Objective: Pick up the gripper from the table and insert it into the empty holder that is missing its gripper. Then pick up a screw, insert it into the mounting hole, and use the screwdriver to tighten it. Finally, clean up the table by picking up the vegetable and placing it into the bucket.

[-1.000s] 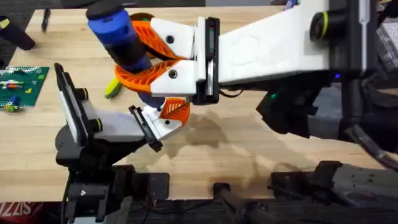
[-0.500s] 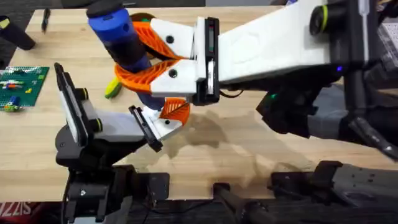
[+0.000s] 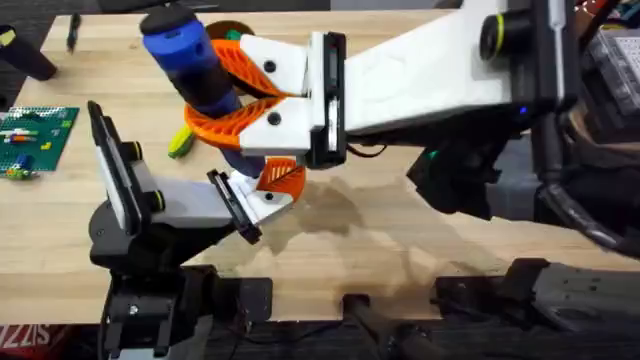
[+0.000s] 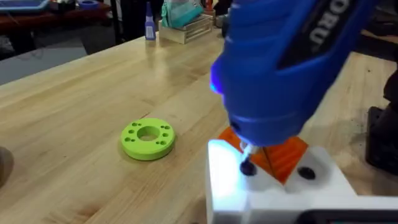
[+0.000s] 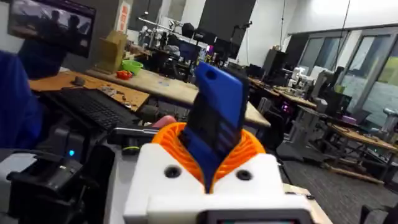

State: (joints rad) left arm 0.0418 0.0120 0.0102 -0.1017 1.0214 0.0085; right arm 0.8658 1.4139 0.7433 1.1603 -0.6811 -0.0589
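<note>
My right gripper, white with orange ribbed fingers, reaches across from the right and is shut on the blue screwdriver; the right wrist view has the screwdriver standing clamped between the orange fingers. In the left wrist view its lit tip presses a dark screw into the mounting hole of the white holder. The orange gripper sits in that holder. The left gripper lies under the screwdriver. The yellow-green vegetable lies on the table behind it. The orange-brown bucket is partly hidden behind the right gripper.
A lime-green disc with holes lies on the wooden table beyond the holder. A green brick baseplate sits at the table's left edge, with a black object at the far left corner. The right arm spans the table's middle.
The right arm's rear part has shifted slightly left. The screwdriver stays on the screw and the left arm has not moved.
</note>
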